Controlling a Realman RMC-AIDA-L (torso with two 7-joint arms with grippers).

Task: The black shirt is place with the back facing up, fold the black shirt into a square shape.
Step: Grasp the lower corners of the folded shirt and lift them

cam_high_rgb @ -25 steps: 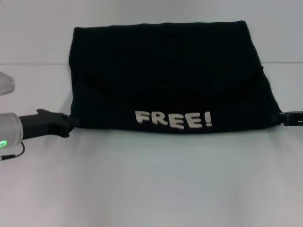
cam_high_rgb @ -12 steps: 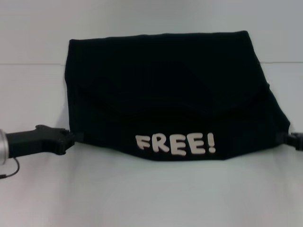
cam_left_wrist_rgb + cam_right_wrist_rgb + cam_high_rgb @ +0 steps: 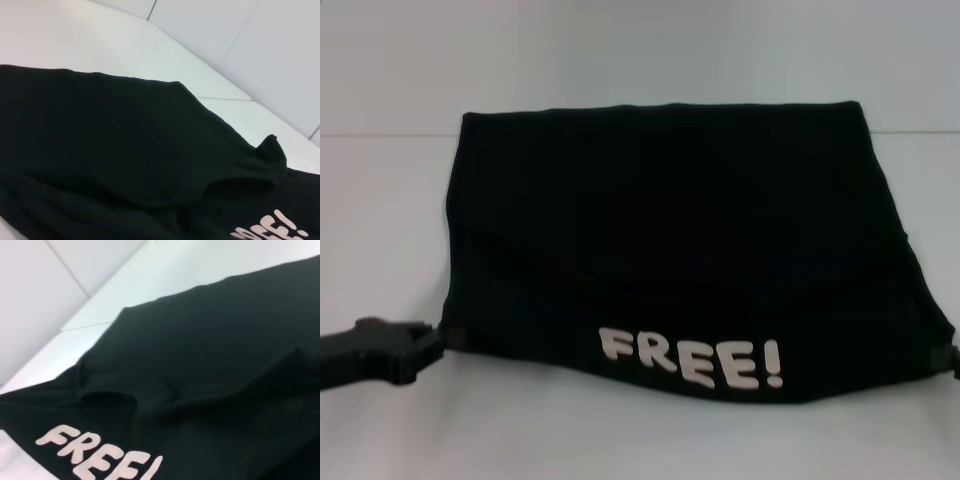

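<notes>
My black shirt (image 3: 680,240) lies folded on the white table (image 3: 620,440), and the white word FREE! (image 3: 692,362) shows along its near edge. My left claw (image 3: 432,340) is at the shirt's near left corner, closed on the cloth there. My right claw (image 3: 950,358) is at the shirt's near right corner, right by the cloth, but only a bit of it shows, and it is closed on the cloth.
</notes>
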